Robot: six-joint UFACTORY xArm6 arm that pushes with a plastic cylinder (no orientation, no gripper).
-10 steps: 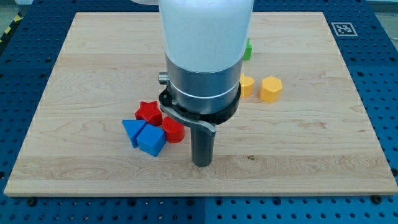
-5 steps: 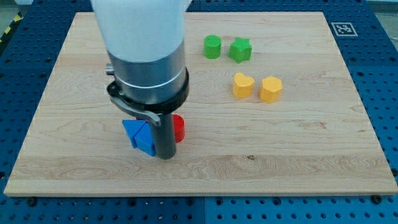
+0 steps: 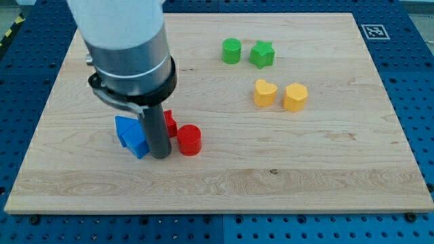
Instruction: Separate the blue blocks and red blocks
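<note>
Fingers are absent on this arm, so nothing opens or grips. My tip has swept leftward from beyond the cluster and now stands between the colours. The blue blocks, shapes unclear, have been shoved toward the view's left and touch the rod. The red cylinder block and red star-like block sit just right of it. Separation looks begun, though the gap is narrow. No containers stand on the wooden counter.

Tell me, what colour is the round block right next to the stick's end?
Red. The red cylinder sits just right of my tip, clear in the camera view.
</note>
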